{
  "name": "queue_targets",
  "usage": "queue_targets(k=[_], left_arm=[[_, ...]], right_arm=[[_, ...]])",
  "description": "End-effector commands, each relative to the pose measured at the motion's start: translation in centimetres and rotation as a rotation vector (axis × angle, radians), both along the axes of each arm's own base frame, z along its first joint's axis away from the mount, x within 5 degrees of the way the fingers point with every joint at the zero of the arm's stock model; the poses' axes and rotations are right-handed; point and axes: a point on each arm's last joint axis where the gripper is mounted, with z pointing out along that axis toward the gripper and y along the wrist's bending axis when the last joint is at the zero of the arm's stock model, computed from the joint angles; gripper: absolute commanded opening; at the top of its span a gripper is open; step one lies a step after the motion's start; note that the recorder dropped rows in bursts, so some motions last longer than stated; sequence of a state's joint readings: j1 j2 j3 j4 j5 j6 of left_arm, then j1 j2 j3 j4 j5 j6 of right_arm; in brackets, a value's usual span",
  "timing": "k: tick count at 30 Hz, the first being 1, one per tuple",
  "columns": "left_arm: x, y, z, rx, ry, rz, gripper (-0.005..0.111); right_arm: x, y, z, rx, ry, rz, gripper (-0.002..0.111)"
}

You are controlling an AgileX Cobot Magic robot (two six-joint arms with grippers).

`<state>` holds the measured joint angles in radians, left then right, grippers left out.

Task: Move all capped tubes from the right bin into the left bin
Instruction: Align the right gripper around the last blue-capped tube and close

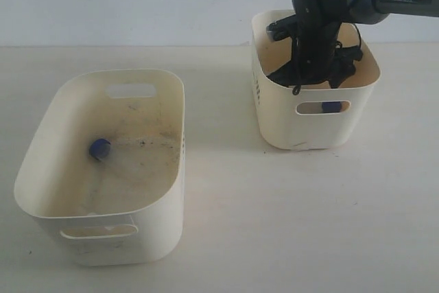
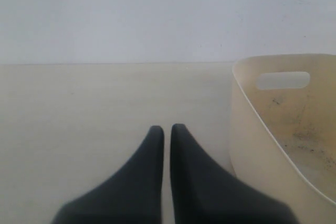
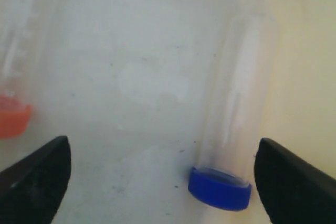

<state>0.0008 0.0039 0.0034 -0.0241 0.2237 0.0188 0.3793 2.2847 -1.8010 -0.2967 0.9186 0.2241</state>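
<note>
orange-capped tube [image 3: 11,120] cut off, left bin [image 2: 252,129] cropped

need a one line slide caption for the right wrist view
Open right claw poised over a blue-capped tube on the right bin floor, an orange-capped tube lying nearby.

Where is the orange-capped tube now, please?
The orange-capped tube lies in the right bin, seen in the right wrist view, beside a blue-capped tube and outside the open right claw.

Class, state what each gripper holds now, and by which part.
Nothing is held. The right gripper stands open, its fingers either side of a blue-capped tube lying in the right bin, not clamping it. The left gripper is shut on nothing.
</note>
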Motion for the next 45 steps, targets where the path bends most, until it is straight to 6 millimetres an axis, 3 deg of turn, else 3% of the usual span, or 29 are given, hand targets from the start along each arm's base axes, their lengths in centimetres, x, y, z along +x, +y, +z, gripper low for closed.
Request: queue_targets(k=[1,15,19,32,45], left_arm=[[0.0,0.0,0.3,-0.004,-0.022,0.001,0.004],[0.0,0.0,0.3,-0.004,-0.022,0.001,0.004],[0.0,0.0,0.3,-0.004,-0.022,0.001,0.004],[0.0,0.0,0.3,-0.004,-0.022,0.001,0.004],[0.0,0.0,0.3,-0.004,-0.022,0.001,0.004]], right_arm=[[0.2,-0.6,0.2,-0.023,-0.014,-0.025,0.088],[0.1,-0.7,0.1,-0.014,0.001,-0.069,0.088],[0.1,-0.8,-0.2,-0.035,0.013,-0.058,0.105],[0.1,-0.2,-0.7,0.033,0.018,-0.072,0.105],[0.1,-0.1,-2.5,0.036,0.055,-0.079,0.105]])
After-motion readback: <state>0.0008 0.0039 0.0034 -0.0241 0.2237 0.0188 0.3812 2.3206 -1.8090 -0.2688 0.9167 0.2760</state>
